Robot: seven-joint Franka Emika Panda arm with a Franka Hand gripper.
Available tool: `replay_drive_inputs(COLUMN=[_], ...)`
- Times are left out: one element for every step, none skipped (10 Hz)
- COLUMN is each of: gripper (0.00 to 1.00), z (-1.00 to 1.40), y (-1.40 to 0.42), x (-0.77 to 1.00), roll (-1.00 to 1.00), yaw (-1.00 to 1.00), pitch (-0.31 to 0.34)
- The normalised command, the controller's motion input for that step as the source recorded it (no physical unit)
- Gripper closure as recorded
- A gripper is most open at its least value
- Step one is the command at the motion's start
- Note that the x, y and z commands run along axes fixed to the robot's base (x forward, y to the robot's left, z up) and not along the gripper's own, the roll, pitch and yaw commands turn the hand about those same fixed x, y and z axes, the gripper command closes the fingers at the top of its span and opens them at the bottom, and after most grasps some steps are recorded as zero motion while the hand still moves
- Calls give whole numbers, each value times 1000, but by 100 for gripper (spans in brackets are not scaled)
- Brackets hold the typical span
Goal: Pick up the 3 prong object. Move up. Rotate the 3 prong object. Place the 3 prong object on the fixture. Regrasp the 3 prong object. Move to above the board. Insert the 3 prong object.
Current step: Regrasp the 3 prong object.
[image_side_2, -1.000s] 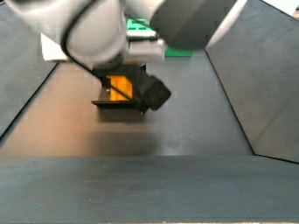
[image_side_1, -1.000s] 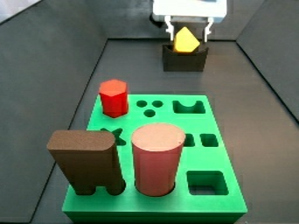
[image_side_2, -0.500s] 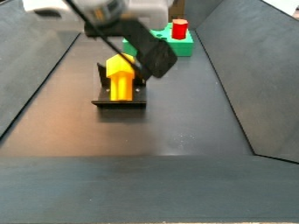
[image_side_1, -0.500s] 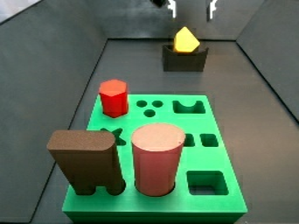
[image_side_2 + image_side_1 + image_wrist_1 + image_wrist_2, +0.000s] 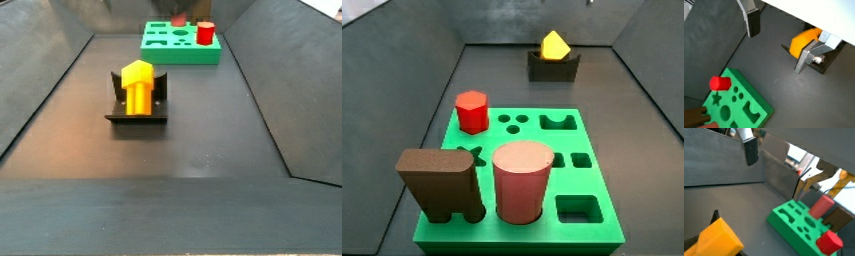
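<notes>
The yellow 3 prong object [image 5: 553, 44] [image 5: 136, 84] stands in the notch of the dark fixture [image 5: 552, 68] [image 5: 134, 121], free of any grip. The green board [image 5: 516, 180] [image 5: 182, 45] lies apart from it on the floor. My gripper [image 5: 775, 51] [image 5: 775, 179] shows only in the wrist views. It is open, high above the floor, with nothing between its silver fingers [image 5: 751, 20]. In a wrist view the 3 prong object [image 5: 805, 42] lies partly behind one finger. It shows as an orange block [image 5: 714, 240] at the picture's corner in a wrist view.
On the board stand a red hexagonal peg [image 5: 472, 110] [image 5: 206, 33], a big brown block [image 5: 436, 182] and a pink cylinder [image 5: 523, 182]. Grey walls [image 5: 422, 70] slope up along both sides of the dark floor.
The gripper let go of the 3 prong object on the fixture and rose straight up, leaving both side views. The object stays in the notch.
</notes>
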Motion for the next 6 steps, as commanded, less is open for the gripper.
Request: replay_drive_inputs(gripper=[0,0,0,0,0,0], z=[42,19,33,28,9,7], y=[-81,-43,-34,-34,-29,-26], x=[-39,-8,-15,-21,-30,-34], roll=[1000,1000,1000,1000,1000,1000], yaw=[11,10,11,11,12,13], pitch=[27,29,29,26,19,15])
